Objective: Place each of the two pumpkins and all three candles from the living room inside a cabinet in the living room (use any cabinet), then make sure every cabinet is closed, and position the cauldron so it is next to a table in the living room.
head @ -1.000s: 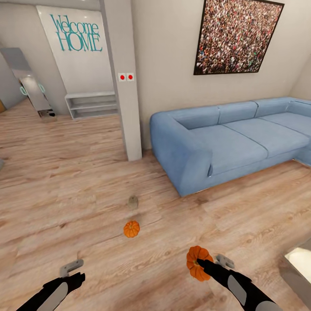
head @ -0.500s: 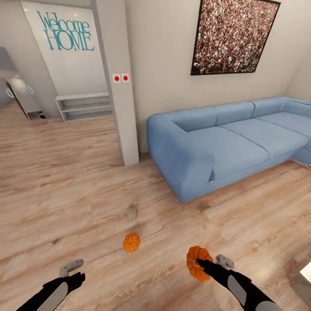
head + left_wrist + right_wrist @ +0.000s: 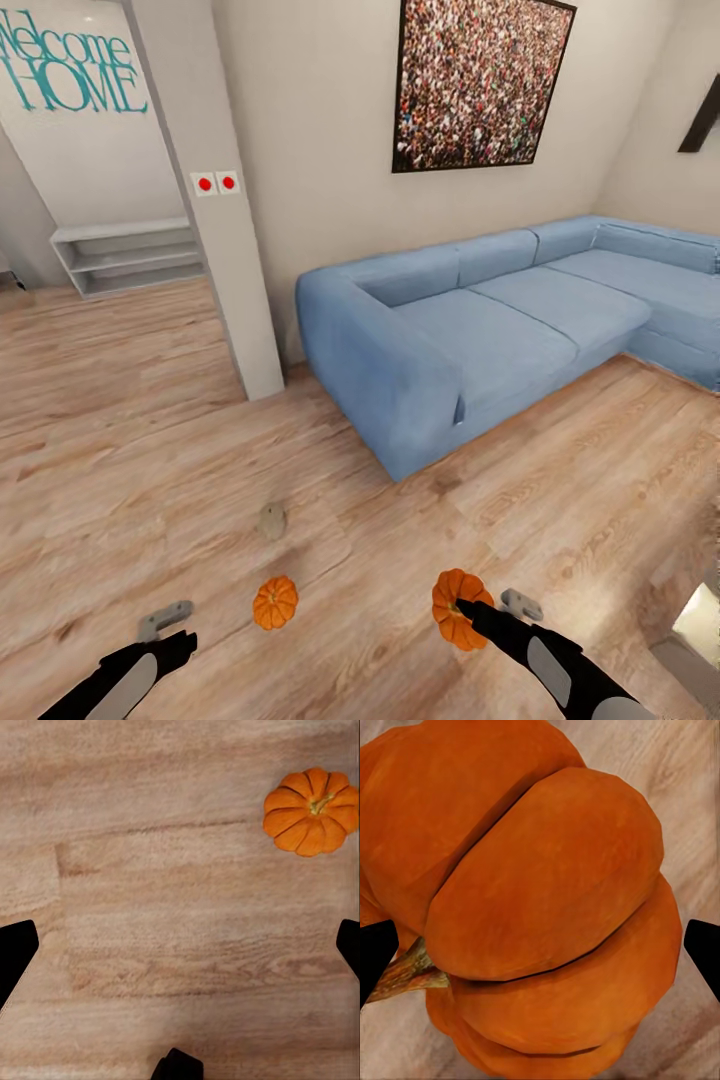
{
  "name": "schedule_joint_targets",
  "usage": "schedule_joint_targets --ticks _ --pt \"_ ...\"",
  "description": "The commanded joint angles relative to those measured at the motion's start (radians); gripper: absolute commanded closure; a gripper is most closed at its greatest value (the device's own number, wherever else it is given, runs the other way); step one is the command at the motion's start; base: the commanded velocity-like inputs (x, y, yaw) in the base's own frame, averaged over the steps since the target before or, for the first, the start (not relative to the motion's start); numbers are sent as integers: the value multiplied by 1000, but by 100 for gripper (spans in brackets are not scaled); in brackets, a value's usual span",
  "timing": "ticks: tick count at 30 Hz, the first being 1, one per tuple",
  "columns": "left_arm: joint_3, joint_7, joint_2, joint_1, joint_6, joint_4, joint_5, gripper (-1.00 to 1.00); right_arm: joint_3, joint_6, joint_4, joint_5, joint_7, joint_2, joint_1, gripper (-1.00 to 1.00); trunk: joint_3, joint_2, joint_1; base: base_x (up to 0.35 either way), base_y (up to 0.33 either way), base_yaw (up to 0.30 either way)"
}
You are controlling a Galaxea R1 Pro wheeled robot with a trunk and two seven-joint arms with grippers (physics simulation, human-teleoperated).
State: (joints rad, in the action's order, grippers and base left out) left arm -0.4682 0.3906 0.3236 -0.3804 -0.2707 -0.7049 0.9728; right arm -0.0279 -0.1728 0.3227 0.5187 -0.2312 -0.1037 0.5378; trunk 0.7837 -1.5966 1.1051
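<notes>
My right gripper (image 3: 482, 606) is shut on an orange ribbed pumpkin (image 3: 452, 608), held just above the wood floor; in the right wrist view this pumpkin (image 3: 532, 900) spans the gap between both fingertips. A second pumpkin (image 3: 275, 602) lies on the floor between my arms, and the left wrist view has it (image 3: 312, 811) off to one side. My left gripper (image 3: 170, 628) hovers open over bare floor (image 3: 180, 937). A small tan candle (image 3: 272, 521) stands on the floor just beyond the loose pumpkin. The cabinet and the cauldron are out of view.
A blue corner sofa (image 3: 480, 330) fills the right half of the room ahead. A grey pillar (image 3: 215, 230) with two red buttons stands at left centre, with a white open shelf unit (image 3: 125, 255) behind it. A pale table corner (image 3: 700, 625) is at the lower right.
The whole picture has slid left, so the camera has turned right. Both grippers hold the same pose, the right still on its pumpkin.
</notes>
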Motion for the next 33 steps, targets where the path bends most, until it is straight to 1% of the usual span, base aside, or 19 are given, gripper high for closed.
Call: schedule_joint_targets --ticks 1,9,19,26,33 --pt "-6 8 2 -1 -1 -2 7 -100 -3 -5 1 9 0 -1 1 100 1 0 0 259 145 -251" --pt "-6 8 2 -1 -1 -2 7 -100 -3 -5 1 9 -1 -1 1 100 2 0 0 246 38 -52" --pt "-6 8 2 -1 0 -2 6 -100 -3 -4 1 9 0 0 1 100 2 0 0 175 1 -15" --pt "-6 8 2 -1 1 -2 6 -100 -3 -4 1 9 0 0 1 100 2 0 0 159 0 -1" --pt "-6 8 1 0 1 -2 6 -100 -3 -4 1 9 -1 1 1 100 2 0 0 77 7 0"
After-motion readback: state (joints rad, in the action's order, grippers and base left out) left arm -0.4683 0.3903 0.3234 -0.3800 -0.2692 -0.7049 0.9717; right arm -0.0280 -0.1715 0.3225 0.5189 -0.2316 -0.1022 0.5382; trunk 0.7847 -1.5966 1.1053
